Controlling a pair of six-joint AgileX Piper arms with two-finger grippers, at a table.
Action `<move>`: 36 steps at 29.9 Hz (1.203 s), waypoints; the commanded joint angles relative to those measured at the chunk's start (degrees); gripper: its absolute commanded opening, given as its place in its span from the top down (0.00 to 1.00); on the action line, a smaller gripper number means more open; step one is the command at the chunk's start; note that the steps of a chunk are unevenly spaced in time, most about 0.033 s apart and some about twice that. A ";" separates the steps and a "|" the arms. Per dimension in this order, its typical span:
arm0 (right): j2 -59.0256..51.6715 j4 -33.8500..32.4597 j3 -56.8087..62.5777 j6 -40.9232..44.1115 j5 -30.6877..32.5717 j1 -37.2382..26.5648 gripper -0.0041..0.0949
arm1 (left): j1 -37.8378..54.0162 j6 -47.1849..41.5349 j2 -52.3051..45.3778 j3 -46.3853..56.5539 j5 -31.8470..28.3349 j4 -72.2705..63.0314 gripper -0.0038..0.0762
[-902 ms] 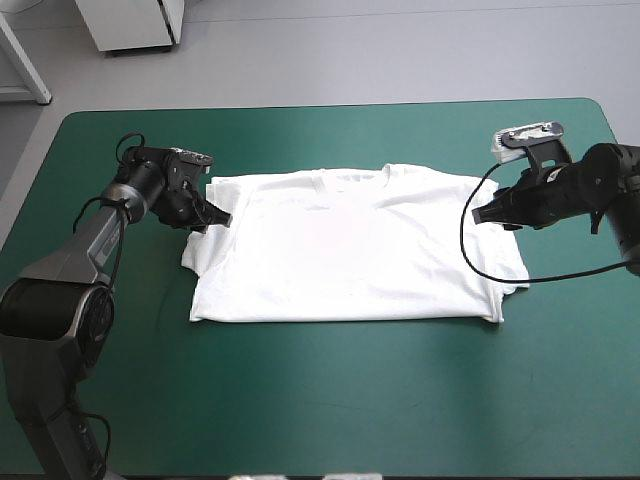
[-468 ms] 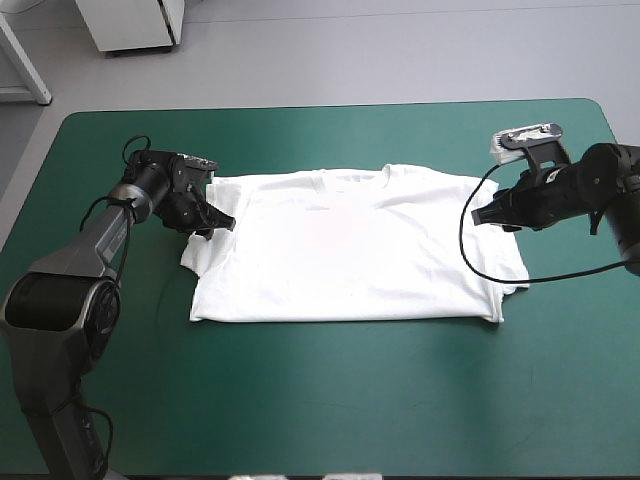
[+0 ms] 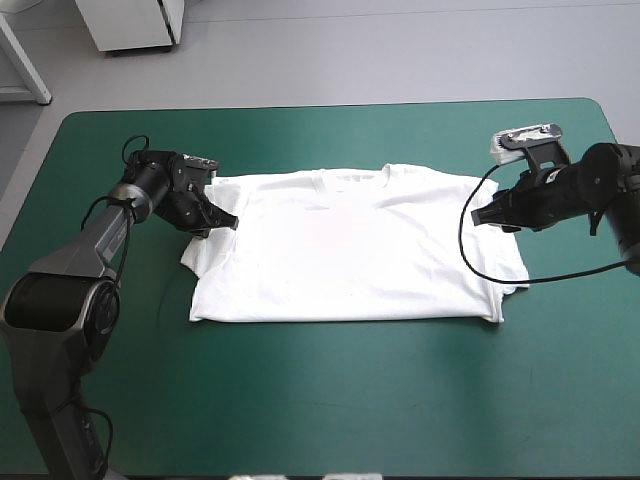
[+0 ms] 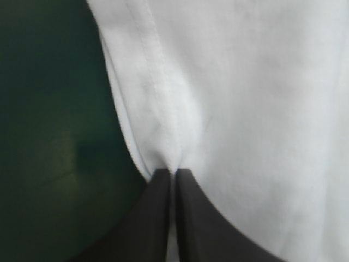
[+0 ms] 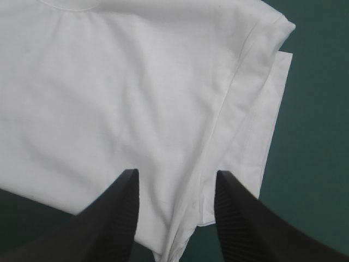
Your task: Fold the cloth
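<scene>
Two arms flank the T-shirt [image 3: 350, 245] lying flat on the table [image 3: 330, 400], long axis between them; we see jaws of the left arm [image 3: 105, 230] clenched on its shoulder edge, those of the right arm [image 3: 590, 185] released, probably above the opposite sleeve.

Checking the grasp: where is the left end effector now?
In the high view, the left end effector sits on the table's left side, shut on the T-shirt's sleeve edge there.
</scene>
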 commanded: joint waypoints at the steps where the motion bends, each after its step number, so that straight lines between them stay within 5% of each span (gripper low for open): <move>1: -1.60 1.05 -1.91 -0.44 -1.56 -0.48 0.53 | -0.09 -0.63 -7.94 -1.46 0.98 -0.56 0.96; 11: -1.60 1.45 -1.91 -0.44 -0.68 -0.48 0.53 | -0.90 2.63 -13.79 -1.33 2.61 -11.83 0.96; 31: -1.60 1.45 -1.91 -0.44 -0.46 -0.48 0.54 | -6.98 6.02 -4.14 -1.43 0.94 -12.45 0.96; 36: -1.60 1.45 -1.91 -0.88 -0.21 -0.48 0.54 | -6.98 6.02 -4.70 -3.06 6.93 -12.55 0.77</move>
